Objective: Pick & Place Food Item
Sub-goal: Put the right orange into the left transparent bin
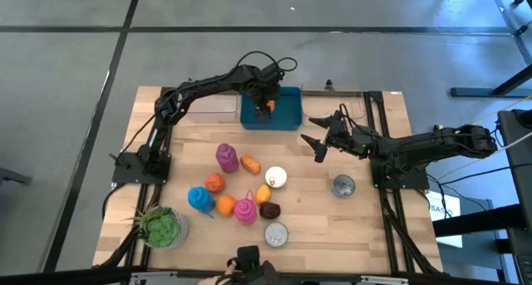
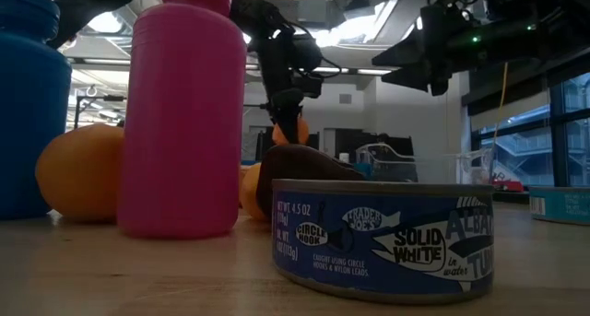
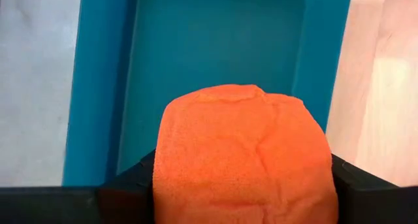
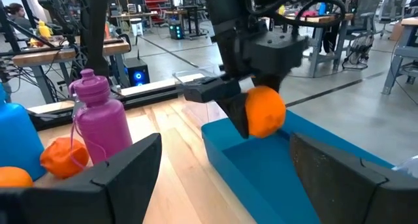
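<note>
**Orange food item held over the blue bin, release pending**

High view: The left end effector [image 1: 264, 105] sits at the upper centre of the frame, over the blue bin [image 1: 287, 110], with the orange food item [image 1: 264, 108] clamped between its fingers. The right end effector [image 1: 320, 140] hangs just right of centre, near the bin's lower right corner, its jaws spread wide and empty. The remaining items, among them a purple bottle [image 1: 226, 156] and a tuna can [image 1: 276, 233], lie in a cluster on the counter [image 1: 366, 223] in the lower centre of the frame.

Low view: The tuna can fills the lower right foreground and a pink bottle [image 2: 181, 113] stands at the left. Behind them, at centre, the left arm comes down with the orange item at its tip, above the counter level.

Left wrist view: The orange item fills the lower centre of the frame, pinched between both dark fingers [image 3: 127, 185]. The bin's blue floor lies directly beyond it, bare.

Right wrist view: At upper centre the left end effector holds the orange item clear above the bin's interior, not touching it. The right arm's own fingers stand wide apart at the frame's bottom corners.

Judgement: the place step is in hand. The next move likely calls for a short descent into the bin, then opening the fingers so the item drops inside the walls rather than onto a rim.
</note>
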